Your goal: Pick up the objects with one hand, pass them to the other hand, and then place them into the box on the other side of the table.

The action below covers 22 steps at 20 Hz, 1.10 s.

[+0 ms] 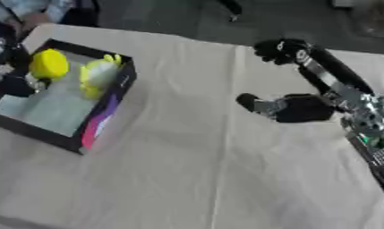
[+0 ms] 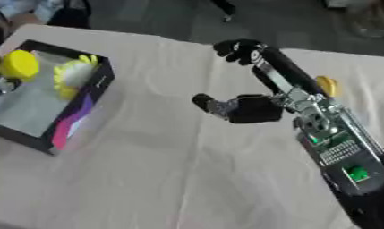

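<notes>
A black box (image 1: 108, 105) with a pale floor and a pink patch on its side stands at the table's left. Over it is a round yellow object (image 1: 48, 64), and in it lies a paler yellow-green toy (image 1: 98, 74). My left hand (image 1: 10, 84) shows only as a dark shape at the box's left edge, holding the round yellow object. My right hand (image 2: 253, 108) hovers over the table's right half, open, its thumb stretched left and its fingers (image 2: 265, 60) reaching toward the far edge. It holds nothing. A small yellow object (image 2: 326, 85) peeks out behind the right hand's fingers.
A beige cloth (image 1: 187, 170) covers the table. Its far edge runs just beyond the box and the right hand, with a dark floor behind it. My right forearm (image 2: 335, 147) crosses the lower right corner.
</notes>
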Each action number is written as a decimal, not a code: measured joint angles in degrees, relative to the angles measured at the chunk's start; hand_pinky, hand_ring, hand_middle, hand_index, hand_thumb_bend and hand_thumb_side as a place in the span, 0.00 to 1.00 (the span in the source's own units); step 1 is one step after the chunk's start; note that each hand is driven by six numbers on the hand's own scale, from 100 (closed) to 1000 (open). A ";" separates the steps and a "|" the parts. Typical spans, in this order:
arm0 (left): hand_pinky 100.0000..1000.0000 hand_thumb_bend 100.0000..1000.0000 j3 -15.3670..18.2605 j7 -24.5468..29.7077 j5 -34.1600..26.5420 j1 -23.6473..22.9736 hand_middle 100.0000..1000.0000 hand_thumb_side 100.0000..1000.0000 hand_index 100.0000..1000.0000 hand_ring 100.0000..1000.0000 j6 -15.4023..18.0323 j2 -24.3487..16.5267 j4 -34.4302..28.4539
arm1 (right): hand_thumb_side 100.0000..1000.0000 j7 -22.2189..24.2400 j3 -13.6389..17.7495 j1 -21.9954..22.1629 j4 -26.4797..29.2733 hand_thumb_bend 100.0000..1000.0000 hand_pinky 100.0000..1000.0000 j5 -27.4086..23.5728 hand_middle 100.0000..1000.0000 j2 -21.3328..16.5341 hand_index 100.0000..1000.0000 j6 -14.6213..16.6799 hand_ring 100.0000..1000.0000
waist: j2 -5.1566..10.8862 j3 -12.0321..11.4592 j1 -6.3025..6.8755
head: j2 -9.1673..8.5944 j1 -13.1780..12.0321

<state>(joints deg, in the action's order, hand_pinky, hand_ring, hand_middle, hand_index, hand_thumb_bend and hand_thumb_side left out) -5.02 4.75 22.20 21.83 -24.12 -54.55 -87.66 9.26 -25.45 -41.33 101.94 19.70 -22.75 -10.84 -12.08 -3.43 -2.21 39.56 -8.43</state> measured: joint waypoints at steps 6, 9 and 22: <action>0.82 1.00 -0.92 4.47 4.62 3.87 0.76 0.30 0.81 0.81 4.16 1.60 7.94 | 0.43 -1.07 1.21 0.00 1.27 0.47 0.83 -0.39 0.77 -1.50 0.87 -0.58 0.81 | -0.47 0.46 -0.58 | 0.08 2.32; 0.82 1.00 -1.02 5.30 6.76 4.67 0.75 0.31 0.81 0.81 5.09 2.03 9.42 | 0.43 -1.60 1.94 0.09 1.34 0.47 0.83 -0.39 0.78 -2.44 0.87 -0.91 0.81 | -0.70 0.51 -0.62 | 0.18 4.97; 0.77 0.83 0.24 -0.66 1.22 4.81 0.64 0.30 0.70 0.71 5.99 2.27 0.84 | 0.43 12.34 12.79 -7.65 -13.82 0.49 0.88 0.97 0.85 -12.09 0.88 1.67 0.89 | -0.82 0.53 -0.62 | 1.18 16.64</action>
<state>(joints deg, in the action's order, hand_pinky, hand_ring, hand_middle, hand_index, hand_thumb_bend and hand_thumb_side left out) -4.78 4.09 23.43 26.64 -18.13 -52.28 -86.82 21.60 -12.66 -48.98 88.12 20.67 -34.84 -9.17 -12.91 -2.91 -2.83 40.74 8.21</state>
